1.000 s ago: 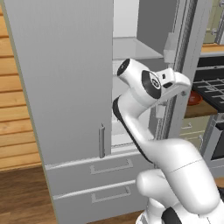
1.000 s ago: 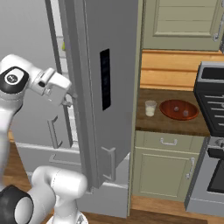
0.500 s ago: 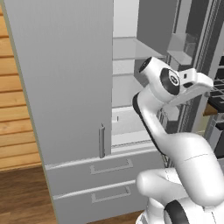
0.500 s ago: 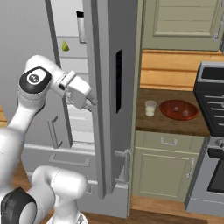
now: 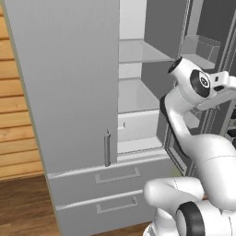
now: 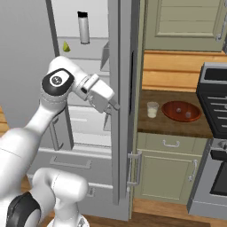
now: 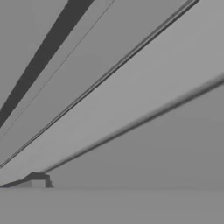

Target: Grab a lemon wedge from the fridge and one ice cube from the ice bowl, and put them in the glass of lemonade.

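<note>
Kitchen cabinets are seen beside the fridge [image 6: 119, 66], whose right door is swung open. The end effector [image 6: 111, 107] is spread wide and empty. The lemon wedge [image 6: 66, 46] is kept on a high shelf, near a bottle [image 6: 83, 27] that could be knocked over.

The fridge [image 6: 88, 133] stands with its right door [image 6: 120, 111] swung out edge-on, narrowing the opening; a dark-capped bottle [image 6: 83, 28] and the lemon wedge [image 6: 66, 46] occupy the top shelf; lower shelves lie bare.
</note>
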